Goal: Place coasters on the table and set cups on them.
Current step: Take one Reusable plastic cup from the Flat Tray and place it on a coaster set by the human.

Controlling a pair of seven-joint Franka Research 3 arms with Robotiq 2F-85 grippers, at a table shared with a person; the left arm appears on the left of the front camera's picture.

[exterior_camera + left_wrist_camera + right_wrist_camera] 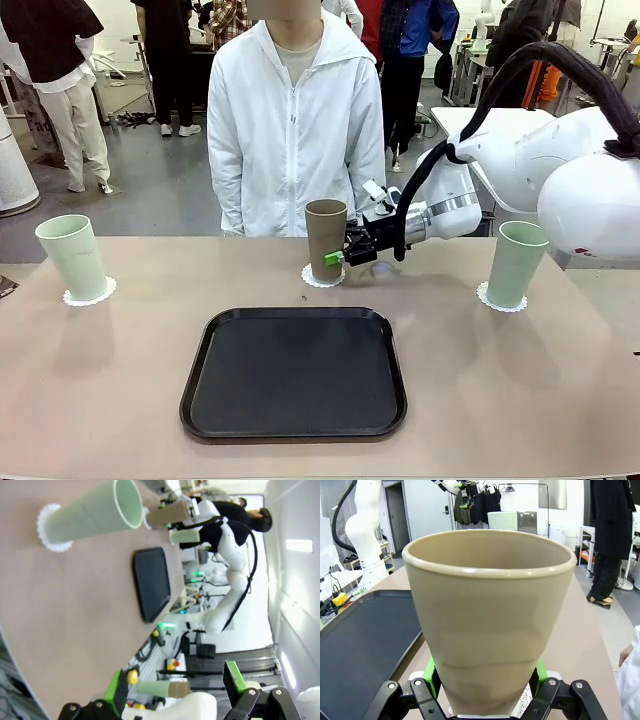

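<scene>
Right gripper (345,257) of mine is pinching the brown cup (326,238) low on its wall, one green pad on each side, as my right wrist view shows with the cup (489,615) rising straight up between my fingers (434,677). In the front view this cup stands at the centre of the frame, just above the black tray (294,372), with its long axis upright and its base on the middle coaster (322,278), whose lacy edge shows around the foot. My gripper comes at it from the right side of the frame, so the cup lies toward picture left from my wrist. I judge the next move turns on this: the pads must open sideways and pull back to the right without tipping the tall cup. The two mint cups already stand on their coasters, one at the left (73,257) and one at the right (517,264). My left gripper (175,687) is at the bottom of its own wrist view, spread and holding nothing, well apart from the brown cup.
</scene>
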